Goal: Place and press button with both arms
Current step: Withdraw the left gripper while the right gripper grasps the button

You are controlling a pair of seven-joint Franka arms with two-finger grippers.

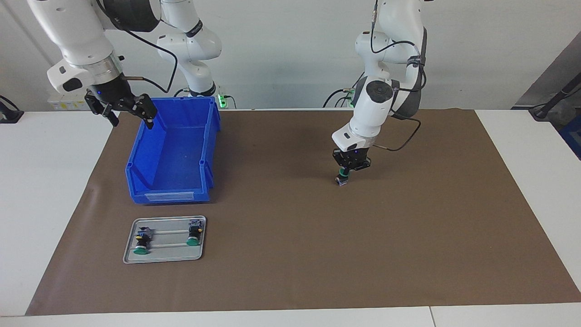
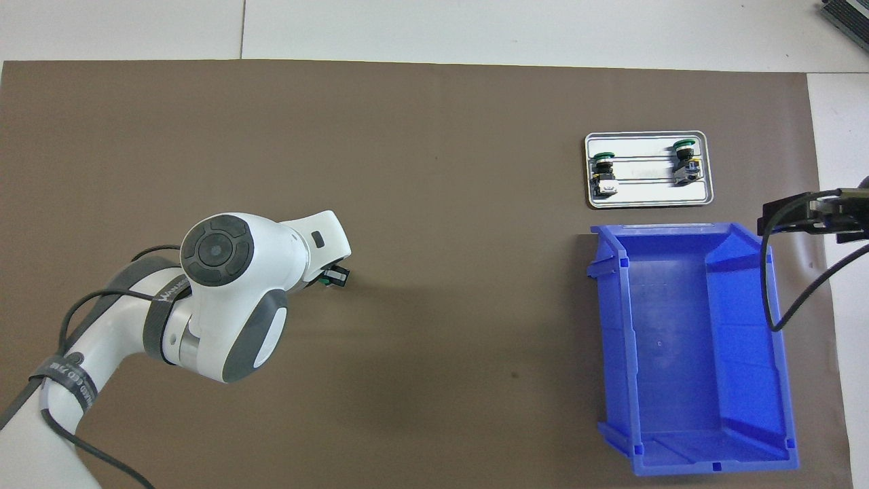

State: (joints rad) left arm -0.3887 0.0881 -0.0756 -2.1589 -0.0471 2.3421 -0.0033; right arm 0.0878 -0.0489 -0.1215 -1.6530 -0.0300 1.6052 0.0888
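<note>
Hidden and cut off: the button, the right gripper, both arms' upper links

From overhead, the left arm's [image 2: 224, 305] white wrist covers the button [image 1: 343, 174] almost whole, just a sliver pokes out; in the facing view the left gripper [image 1: 348, 164] sits right on its green cap, so contact can't be read. The right gripper [image 2: 811, 214] is clipped by the overhead picture's edge. Both arms run off the top facing. The two buttons on the tray [image 1: 168, 256] are small but clear from overhead.
</note>
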